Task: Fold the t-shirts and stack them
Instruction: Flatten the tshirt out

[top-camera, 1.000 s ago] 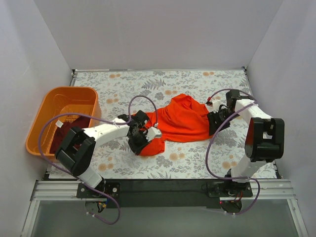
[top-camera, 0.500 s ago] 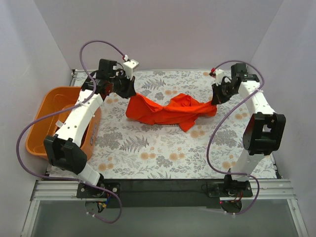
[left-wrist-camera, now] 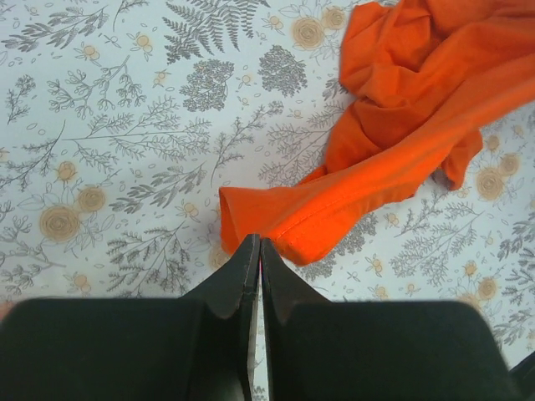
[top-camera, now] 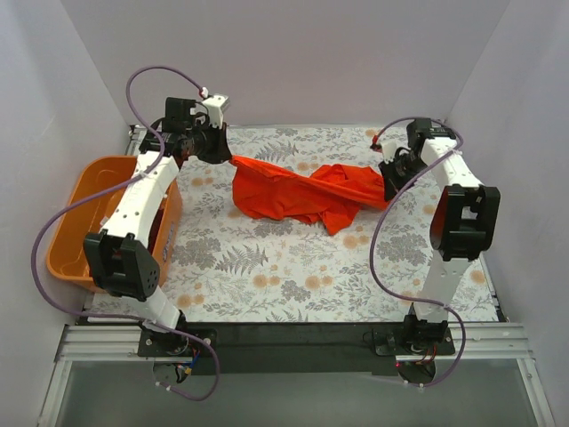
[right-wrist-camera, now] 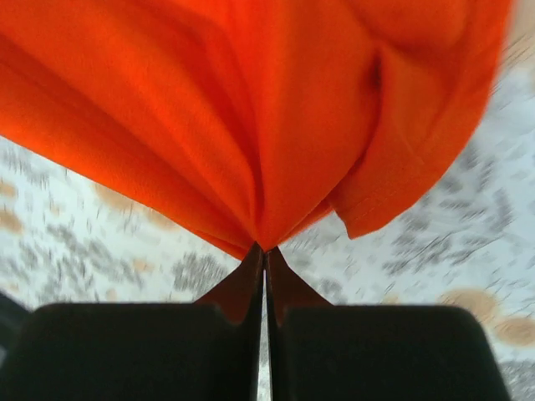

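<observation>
The orange-red t-shirt [top-camera: 298,191] hangs stretched between both grippers above the far middle of the table, its lower part bunched on the cloth. My left gripper [top-camera: 224,157] is shut on the shirt's left edge [left-wrist-camera: 284,221] at the far left. My right gripper [top-camera: 388,185] is shut on the shirt's right end [right-wrist-camera: 276,150], lifted off the table. The dark maroon t-shirt [top-camera: 162,227] lies in the basket, mostly hidden by my left arm.
An orange plastic basket [top-camera: 80,213] stands at the table's left edge. The flowered tablecloth [top-camera: 284,276] covers the table. Grey walls close in the left, far and right sides.
Both grippers lifted the orange-red shirt from the table's middle toward the far side and pulled its ends apart. Since half a second ago the left end rose and the right end dropped a little.
</observation>
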Controlling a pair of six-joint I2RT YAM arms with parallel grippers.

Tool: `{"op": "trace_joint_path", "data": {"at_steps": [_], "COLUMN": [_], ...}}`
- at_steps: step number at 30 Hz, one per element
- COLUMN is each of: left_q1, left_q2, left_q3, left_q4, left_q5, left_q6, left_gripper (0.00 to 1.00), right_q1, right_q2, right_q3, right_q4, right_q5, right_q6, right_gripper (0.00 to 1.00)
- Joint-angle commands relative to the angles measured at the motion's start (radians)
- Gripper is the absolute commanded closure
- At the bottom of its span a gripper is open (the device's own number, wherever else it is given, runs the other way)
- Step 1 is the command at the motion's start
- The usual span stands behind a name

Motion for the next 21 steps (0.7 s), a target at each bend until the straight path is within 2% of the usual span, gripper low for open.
{"op": "trace_joint_path", "data": {"at_steps": [1, 2, 6, 9, 10, 11, 12, 14, 15, 18, 20, 21], "left_q1": [0.008, 0.008, 0.008, 0.008, 0.008, 0.008, 0.008, 0.008, 0.008, 0.010, 0.011, 0.011], "left_q2": [-0.195, -0.224, -0.325, -0.310, -0.270, -0.250, -0.223, -0.143, -0.118, -0.016, 0.027, 0.056], "left_q3": [-0.023, -0.042, -0.129, -0.168, -0.154, -0.146, -0.131, -0.082, -0.065, 0.013, 0.044, 0.059], "left_q4": [-0.040, -0.049, -0.081, -0.066, -0.066, -0.060, -0.048, -0.042, -0.037, -0.061, -0.075, -0.077], "left_q5": [-0.006, -0.002, -0.015, -0.002, 0.005, 0.008, 0.008, 0.002, -0.021, -0.071, -0.078, -0.079], "left_q6": [0.020, 0.029, 0.048, 0.063, 0.062, 0.053, 0.049, 0.039, 0.031, 0.025, 0.025, 0.020], "left_gripper": [1.00, 1.00, 1.00, 1.00, 1.00, 1.00, 1.00, 1.00, 1.00, 1.00, 1.00, 1.00], "right_q1": [0.001, 0.001, 0.001, 0.052, 0.058, 0.075, 0.083, 0.093, 0.089, 0.066, 0.026, 0.012], "right_q2": [-0.270, -0.301, -0.329, -0.192, -0.080, -0.022, 0.032, 0.129, 0.140, 0.073, -0.024, -0.064], "right_q3": [-0.113, -0.171, -0.203, -0.144, -0.106, -0.062, 0.046, 0.148, 0.220, 0.236, 0.166, 0.117], "right_q4": [-0.141, -0.170, -0.271, -0.284, -0.287, -0.288, -0.288, -0.288, -0.288, -0.278, -0.271, -0.261], "right_q5": [0.069, 0.096, 0.130, 0.150, 0.149, 0.149, 0.152, 0.108, 0.084, 0.028, -0.015, -0.029], "right_q6": [-0.136, -0.195, -0.256, -0.221, -0.199, -0.173, -0.135, -0.102, -0.084, -0.075, -0.107, -0.122], "right_gripper": [0.99, 0.99, 0.99, 0.99, 0.99, 0.94, 0.72, 0.50, 0.33, 0.25, 0.26, 0.29]}}
